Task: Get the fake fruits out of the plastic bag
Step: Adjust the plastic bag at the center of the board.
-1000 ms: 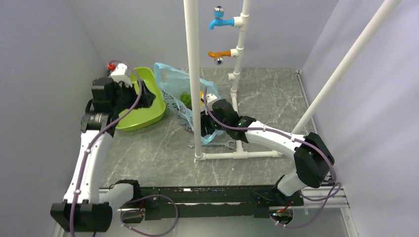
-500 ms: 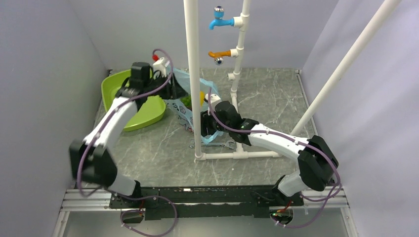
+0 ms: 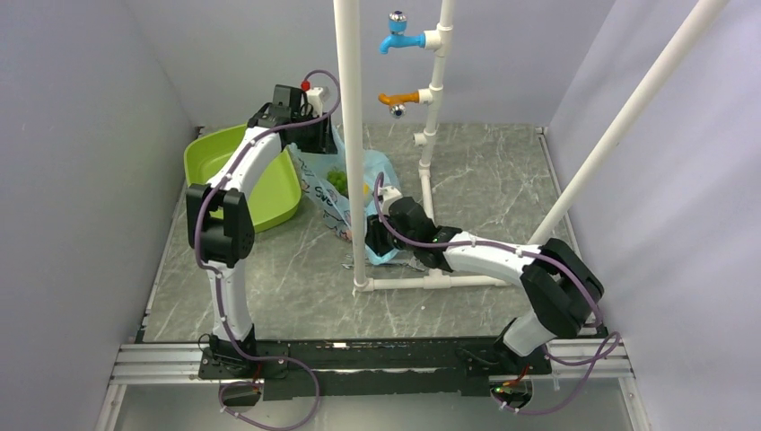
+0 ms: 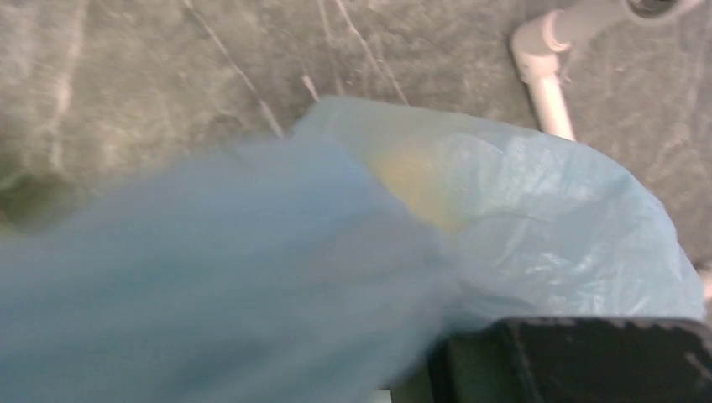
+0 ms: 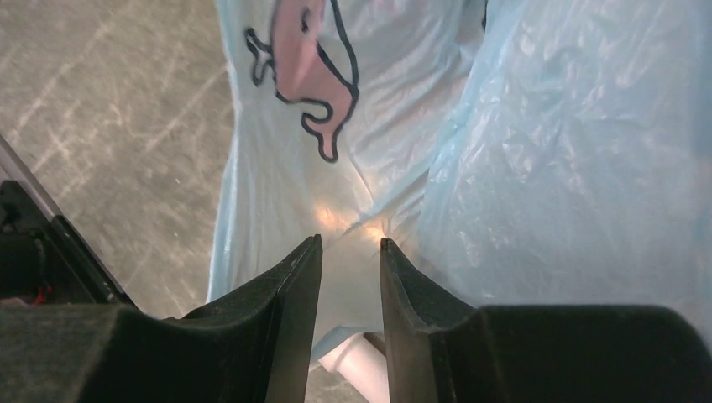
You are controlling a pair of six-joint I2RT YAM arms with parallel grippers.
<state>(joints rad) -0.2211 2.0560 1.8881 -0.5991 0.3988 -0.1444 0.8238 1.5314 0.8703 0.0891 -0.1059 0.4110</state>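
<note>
The light-blue plastic bag point(image 3: 328, 193) with a cartoon print lies behind the white pole. The green grape bunch point(image 3: 337, 178) and the yellow fruit point(image 3: 365, 189) show in its mouth. The red-purple and orange fruits are hidden. My left gripper point(image 3: 314, 139) is at the bag's far rim. In the left wrist view blurred bag film point(image 4: 210, 277) covers the jaws, one finger point(image 4: 579, 357) shows, and the yellow fruit point(image 4: 411, 176) glows through. My right gripper point(image 3: 372, 241) is at the bag's near corner. Its jaws point(image 5: 351, 242) stand narrowly apart with nothing between them.
A lime-green tray point(image 3: 215, 153) stands at the back left beside the left arm. A white pipe frame has a tall pole point(image 3: 352, 135) in front of the bag and a base bar point(image 3: 431, 280) on the table. It carries a blue tap point(image 3: 399, 40) and an orange tap point(image 3: 399, 96).
My left arm has swung from over the green tray to the right and back, reaching the bag's far rim. My right gripper has stayed at the bag's near corner, and its wrist has shifted slightly nearer.
</note>
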